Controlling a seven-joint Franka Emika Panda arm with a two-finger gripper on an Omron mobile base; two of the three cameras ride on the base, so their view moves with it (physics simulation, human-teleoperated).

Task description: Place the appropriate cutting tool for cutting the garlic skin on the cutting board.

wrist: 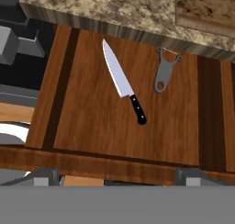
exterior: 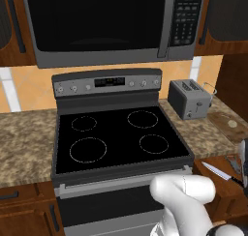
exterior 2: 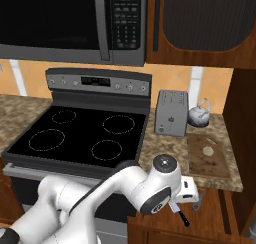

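Note:
The knife (wrist: 122, 82), with a shiny pointed blade and a black handle, lies flat on the wooden floor of an open drawer (wrist: 92, 126) below the counter edge. It also shows as the knife (exterior: 221, 172) at the far right of the left base view. My gripper (wrist: 115, 176) hovers above the drawer, open, fingers wide apart and holding nothing. The dark-brown cutting board (exterior 2: 210, 163) lies on the counter right of the toaster, with the pale garlic (exterior 2: 208, 150) on it. The board (exterior: 224, 118) and garlic (exterior: 233, 124) also sit at the right of the left base view.
An all-grey peeler (wrist: 164, 72) lies in the drawer just right of the knife. A toaster (exterior 2: 170, 113) and a kettle (exterior 2: 198, 114) stand on the speckled counter (wrist: 114, 7) behind the board. The black stove (exterior: 116, 133) is to the left.

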